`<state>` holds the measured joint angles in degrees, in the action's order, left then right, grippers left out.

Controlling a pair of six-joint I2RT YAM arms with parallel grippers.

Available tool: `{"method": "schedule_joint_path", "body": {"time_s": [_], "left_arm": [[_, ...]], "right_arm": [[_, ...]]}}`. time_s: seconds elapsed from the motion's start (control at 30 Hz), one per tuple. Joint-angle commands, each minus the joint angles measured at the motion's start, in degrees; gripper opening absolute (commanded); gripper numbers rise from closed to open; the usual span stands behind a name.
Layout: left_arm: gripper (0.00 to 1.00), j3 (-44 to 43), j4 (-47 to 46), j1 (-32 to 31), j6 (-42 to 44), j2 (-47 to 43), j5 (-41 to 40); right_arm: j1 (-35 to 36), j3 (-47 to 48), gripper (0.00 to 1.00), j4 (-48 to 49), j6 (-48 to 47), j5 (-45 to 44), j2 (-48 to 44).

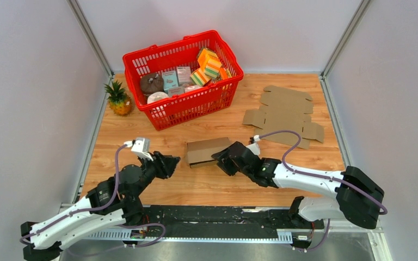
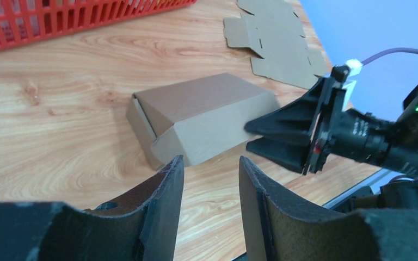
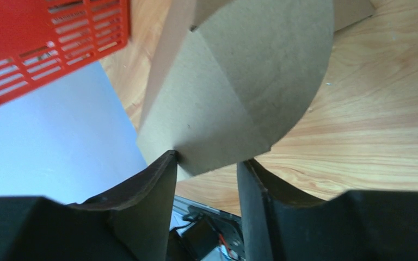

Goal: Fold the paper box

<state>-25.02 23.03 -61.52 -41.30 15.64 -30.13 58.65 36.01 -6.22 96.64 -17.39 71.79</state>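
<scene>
Left gripper (image 2: 209,160): nearest the left wrist lens. Its two dark fingers (image 2: 160,196) stand parted with bare wood showing in the gap. It is released and holds nothing.
Left gripper, place: well above the table, just short of the paper box's left end and pointing at it, not touching.
Right gripper (image 3: 208,159): its jaws are spread and nothing is clamped between them. In the right wrist view the edge of a curved cardboard flap reaches the fingertips, and one tip touches the flap's corner.
Right gripper, seen from the left wrist: the upper finger tip rests against the box's right end, with the lower finger just beneath it, off the cardboard.
Paper box (image 1: 207,150): brown cardboard, partly folded into a low closed shape. It lies on the wood between the two grippers, near the middle of the table's front half. Its left end shows a tucked flap and an open seam.
Wooden table (image 1: 212,187): light plank pattern, walled by pale panels.
Flat cardboard blank (image 1: 286,114): unfolded, lying behind and to the right of the box, well apart from it.
Red shopping basket (image 1: 190,106): at the back left of centre, holding striped sponges, small cartons and other goods.
Pineapple (image 1: 120,99): upright, just left of the basket.
</scene>
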Motion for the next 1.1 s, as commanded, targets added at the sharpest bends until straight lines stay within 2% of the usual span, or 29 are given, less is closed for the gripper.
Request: {"method": "schedule_joint_path", "body": {"time_s": [0.0, 0.07, 0.1, 0.13, 0.17, 0.23, 0.3, 0.4, 0.47, 0.57, 0.6, 0.7, 0.9, 1.07], "left_arm": [[0.48, -6.62, 2.31, -0.01, 1.65, 9.12, 2.71], [0.45, -10.38, 0.80, 1.39, 2.89, 17.88, 2.36], [0.43, -11.19, -0.34, 2.18, 3.33, 20.63, 2.79], [0.42, -11.80, -1.48, 3.32, 2.89, 23.27, 4.62], [0.41, -12.42, -2.62, 4.90, 2.46, 27.47, 6.21], [0.38, -11.55, -9.20, 9.21, 1.58, 30.84, 11.55], [0.36, -9.45, -14.57, 12.36, 0.70, 34.89, 13.42], [0.32, -8.12, -18.54, 14.23, 0.25, 39.37, 14.57], [0.31, -7.86, -19.77, 14.76, 0.61, 42.00, 14.84], [0.30, -7.16, -20.91, 14.85, 0.17, 43.77, 15.28], [0.29, -6.72, -21.44, 14.85, -0.01, 43.95, 15.62], [0.28, -4.70, -22.32, 14.85, -1.15, 44.21, 15.54], [0.26, -1.71, -22.41, 14.85, -2.99, 44.39, 15.98], [0.25, -0.03, -22.85, 14.85, -4.40, 45.70, 17.03]], "right_arm": [[-0.82, -2.51, 0.51, 4.19, -6.54, 4.11, -0.95], [-1.61, -3.14, 0.54, 5.69, -11.79, 7.18, -0.86], [-1.79, -3.14, 0.62, 7.61, -13.83, 7.97, -0.95], [-1.96, -3.14, 0.66, 7.97, -15.76, 9.46, -0.95], [-2.83, -3.14, 0.67, 8.41, -17.87, 10.87, -0.95], [-3.63, -2.96, 0.68, 7.72, -23.41, 13.94, -1.21], [-4.86, -3.23, 0.68, 6.84, -27.88, 16.14, -1.83], [-5.74, -4.81, 0.68, 8.84, -33.60, 23.08, -4.98], [-5.92, -4.29, 0.70, 8.07, -41.33, 27.92, -6.74], [-8.01, 0.97, 0.79, -1.67, -51.18, 32.84, -8.33], [-9.33, 2.82, 0.79, -6.39, -53.55, 35.12, -8.16], [-14.34, 7.39, 0.79, -11.43, -59.01, 40.40, -8.77], [-24.36, 13.64, 0.77, -12.59, -62.98, 45.16, -7.90], [-27.80, 15.93, 0.72, -7.85, -63.07, 52.01, 0.52]]}}
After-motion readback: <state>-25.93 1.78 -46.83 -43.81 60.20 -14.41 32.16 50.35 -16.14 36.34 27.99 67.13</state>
